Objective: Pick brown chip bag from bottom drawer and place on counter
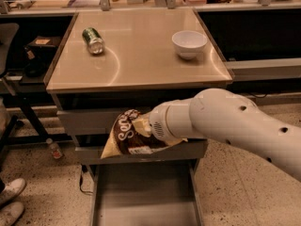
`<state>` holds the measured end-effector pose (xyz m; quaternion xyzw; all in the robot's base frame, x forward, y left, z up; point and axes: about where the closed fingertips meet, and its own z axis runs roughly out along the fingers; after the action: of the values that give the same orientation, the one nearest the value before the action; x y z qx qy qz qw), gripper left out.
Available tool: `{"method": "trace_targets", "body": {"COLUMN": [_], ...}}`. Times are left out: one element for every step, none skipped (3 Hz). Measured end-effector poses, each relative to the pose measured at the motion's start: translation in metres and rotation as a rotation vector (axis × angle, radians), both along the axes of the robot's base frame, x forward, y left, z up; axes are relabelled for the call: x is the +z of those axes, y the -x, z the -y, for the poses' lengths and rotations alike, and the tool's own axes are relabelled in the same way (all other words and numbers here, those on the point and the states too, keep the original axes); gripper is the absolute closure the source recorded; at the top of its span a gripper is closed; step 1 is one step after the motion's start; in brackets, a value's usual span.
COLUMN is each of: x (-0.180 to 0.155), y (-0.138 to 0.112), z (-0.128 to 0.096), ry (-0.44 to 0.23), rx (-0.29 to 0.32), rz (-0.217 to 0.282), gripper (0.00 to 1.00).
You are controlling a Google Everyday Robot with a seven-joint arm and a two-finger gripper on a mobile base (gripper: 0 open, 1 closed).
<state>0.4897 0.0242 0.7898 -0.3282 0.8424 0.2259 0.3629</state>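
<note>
The brown chip bag (123, 139) hangs in the air in front of the cabinet's middle drawer front, above the open bottom drawer (146, 199), whose grey floor is bare. My gripper (141, 125) is at the end of the white arm coming in from the right; it is shut on the bag's upper right part and mostly hidden behind the wrist. The beige counter (141, 55) lies above, higher than the bag.
A green can (93, 40) lies on its side at the counter's back left. A white bowl (189, 44) stands at the back right. A small bottle (54, 149) and shoes (9, 197) are on the floor at left. Dark shelving flanks the cabinet.
</note>
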Motion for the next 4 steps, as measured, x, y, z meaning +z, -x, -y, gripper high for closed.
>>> {"method": "trace_targets", "body": {"x": [0.051,0.102,0.144,0.146], "y": [-0.003,-0.005,-0.014,-0.015], "z": [0.002,0.004,0.003,0.002], "ry": [-0.019,-0.039,-0.067,-0.068], "rx": [-0.016,-0.034,-0.052,-0.052], "rz": [0.085,0.157,0.223,0.227], "gripper": [1.0,1.0,1.0,1.0]}}
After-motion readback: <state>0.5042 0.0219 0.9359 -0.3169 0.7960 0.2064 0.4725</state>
